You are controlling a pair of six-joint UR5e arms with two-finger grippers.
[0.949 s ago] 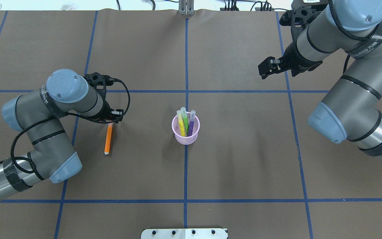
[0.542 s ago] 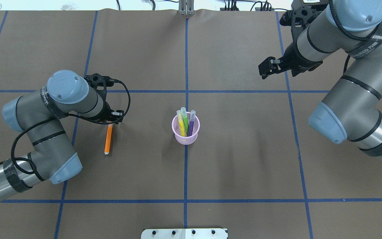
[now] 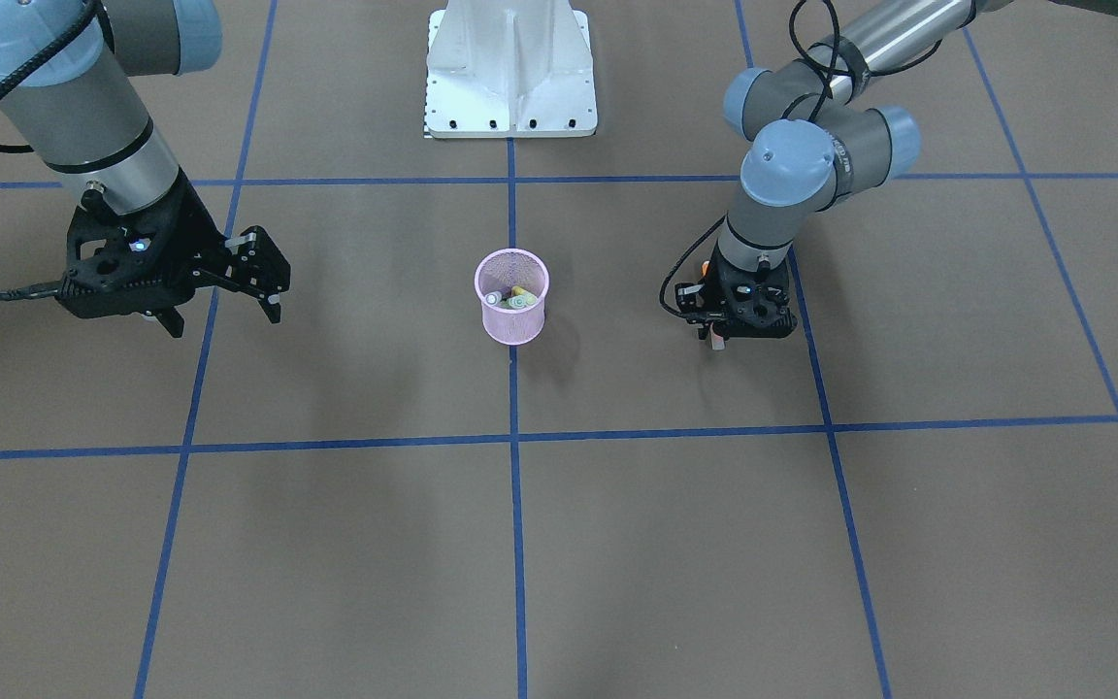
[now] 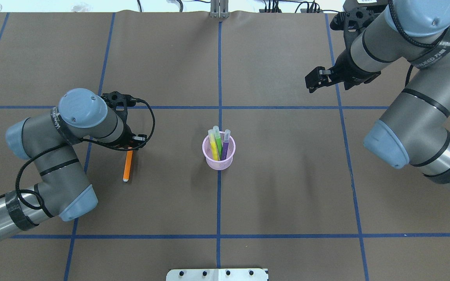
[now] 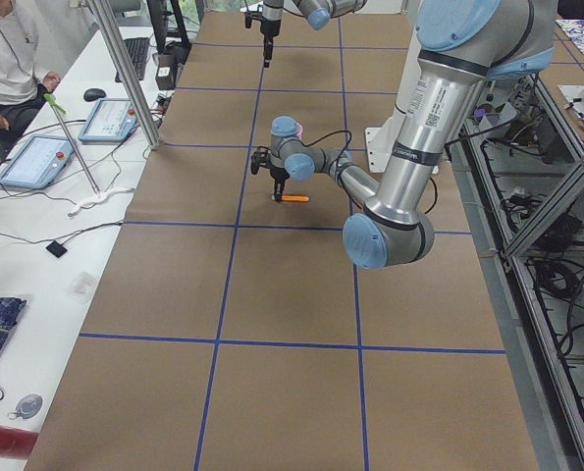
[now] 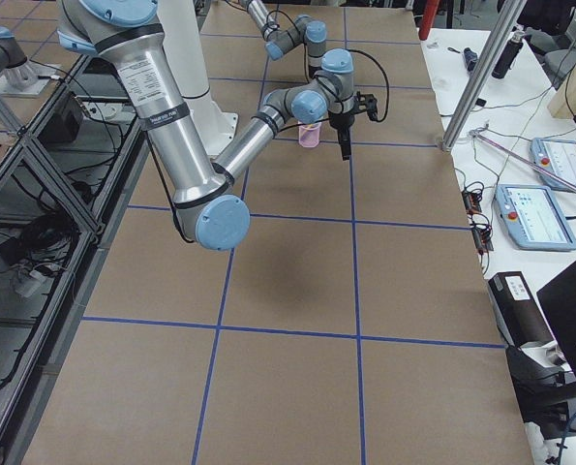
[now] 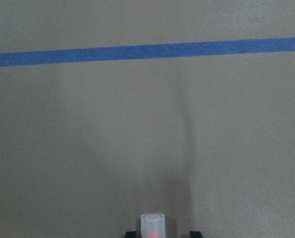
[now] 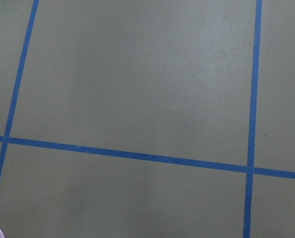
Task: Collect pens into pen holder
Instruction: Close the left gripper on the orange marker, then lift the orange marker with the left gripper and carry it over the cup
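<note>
Orange pen (image 4: 127, 166) on brown blue-taped table (image 4: 287, 175), left gripper (image 4: 131, 145) partly open around it; right gripper (image 3: 225, 321) wide.

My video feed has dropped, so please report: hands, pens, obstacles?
Left hand low, open astride cap of orange pen; right hand open, empty, aside. Three pens in pen holder; orange pen flat on table. Nothing seen between them.

The pen holder (image 4: 218, 160) is pink mesh; one pen (image 4: 127, 168), orange (pale-capped).
</note>
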